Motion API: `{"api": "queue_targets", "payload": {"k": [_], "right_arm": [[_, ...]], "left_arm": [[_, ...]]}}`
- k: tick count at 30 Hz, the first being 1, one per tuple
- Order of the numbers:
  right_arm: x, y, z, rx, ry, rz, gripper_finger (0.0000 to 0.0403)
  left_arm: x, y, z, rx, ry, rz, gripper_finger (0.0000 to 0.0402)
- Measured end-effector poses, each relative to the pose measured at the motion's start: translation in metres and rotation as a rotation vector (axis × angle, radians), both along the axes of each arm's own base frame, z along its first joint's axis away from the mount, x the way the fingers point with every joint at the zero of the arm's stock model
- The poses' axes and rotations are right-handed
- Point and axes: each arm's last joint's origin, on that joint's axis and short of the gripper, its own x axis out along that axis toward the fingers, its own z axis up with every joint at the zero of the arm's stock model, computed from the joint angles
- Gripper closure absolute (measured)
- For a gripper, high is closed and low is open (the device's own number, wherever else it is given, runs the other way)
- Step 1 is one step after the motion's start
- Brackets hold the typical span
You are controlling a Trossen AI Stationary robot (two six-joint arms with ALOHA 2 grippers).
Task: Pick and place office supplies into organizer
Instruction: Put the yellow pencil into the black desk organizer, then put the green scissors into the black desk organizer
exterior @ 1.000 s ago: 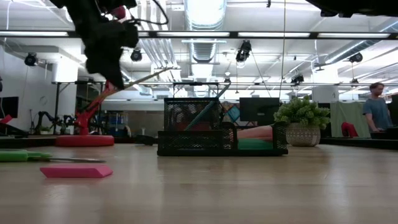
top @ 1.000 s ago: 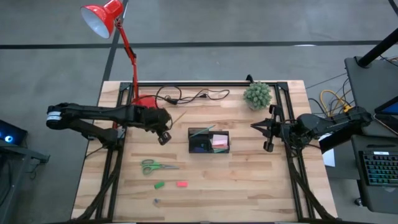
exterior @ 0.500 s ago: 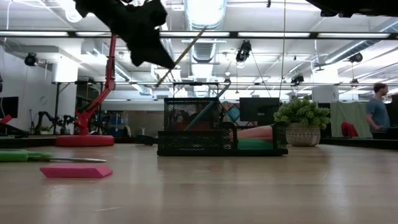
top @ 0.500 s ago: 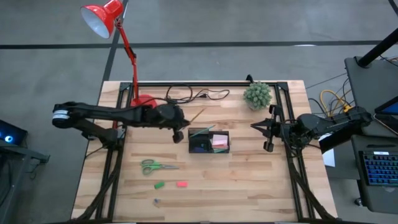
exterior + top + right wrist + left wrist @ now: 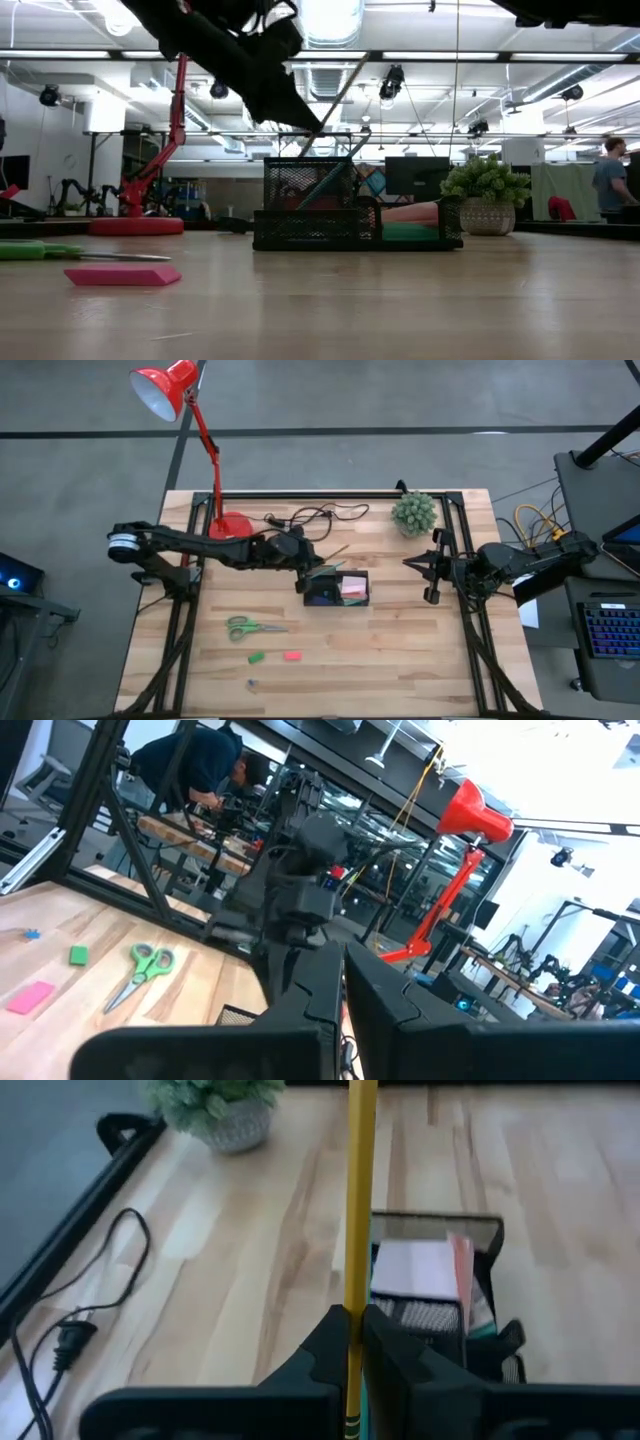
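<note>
My left gripper (image 5: 306, 566) hangs over the left end of the black mesh organizer (image 5: 336, 587), shut on the yellow pencil (image 5: 336, 552), which also shows in the low view (image 5: 338, 98) and in the left wrist view (image 5: 357, 1200). The organizer holds a teal pen (image 5: 335, 170) and the pink sticky-note pad (image 5: 413, 1268). Green-handled scissors (image 5: 250, 627), a green piece (image 5: 256, 657), a pink piece (image 5: 292, 655) and a tiny blue piece (image 5: 251, 683) lie flat on the table nearer the near edge. My right gripper (image 5: 338, 982) waits shut by the table's right edge. My left gripper pinches the pencil between its two fingers (image 5: 325, 1348), close to one end (image 5: 352, 1330). The pencil runs crosswise to the fingers and sticks up far above them. It is lifted clear and slants up toward the table's right, above the organizer.
A red lamp stands with its round base (image 5: 230, 522) at the far left, and a black cable (image 5: 310, 515) trails beside it. A small potted plant (image 5: 414, 512) sits at the far right. Bare wood lies between organizer and right arm. A person (image 5: 607, 170) stands in the room behind.
My left gripper has carried the pencil toward the table's right, from near the lamp base to the organizer's left end, staying shut on it. The pencil has tipped steeper, its free end now higher. The right arm has kept still.
</note>
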Motion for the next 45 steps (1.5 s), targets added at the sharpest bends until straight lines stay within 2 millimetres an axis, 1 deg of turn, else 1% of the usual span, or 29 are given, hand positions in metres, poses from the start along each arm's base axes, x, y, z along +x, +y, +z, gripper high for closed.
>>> {"api": "queue_targets", "payload": {"k": [4,11,15,27,29,38,45], "right_arm": [[0.0,0.0,0.0,-0.001,0.004,0.0,0.0394],[0.0,0.0,0.0,-0.001,0.004,0.0,0.0394],[0.0,0.0,-0.001,-0.002,0.008,0.0,0.0394],[0.0,0.0,-0.001,-0.003,0.011,0.0,0.0394],[0.0,0.0,-0.001,-0.003,0.011,0.0,0.0394],[0.0,0.0,-0.001,-0.003,0.011,0.0,0.0394],[0.0,0.0,-0.001,-0.002,0.01,0.0,0.0394]], "left_arm": [[0.004,0.0,-0.01,0.038,0.046,-0.027,0.0401],[0.005,-0.001,-0.017,0.09,0.074,-0.062,0.0401],[0.001,-0.001,-0.022,0.089,0.094,-0.064,0.0401],[-0.002,-0.003,-0.026,0.05,0.101,-0.1,0.0401],[-0.002,-0.003,-0.026,0.05,0.102,-0.097,0.0394],[-0.002,-0.002,-0.027,0.032,0.1,-0.075,0.0339],[-0.003,-0.002,-0.026,0.033,0.098,-0.076,0.0327]]}}
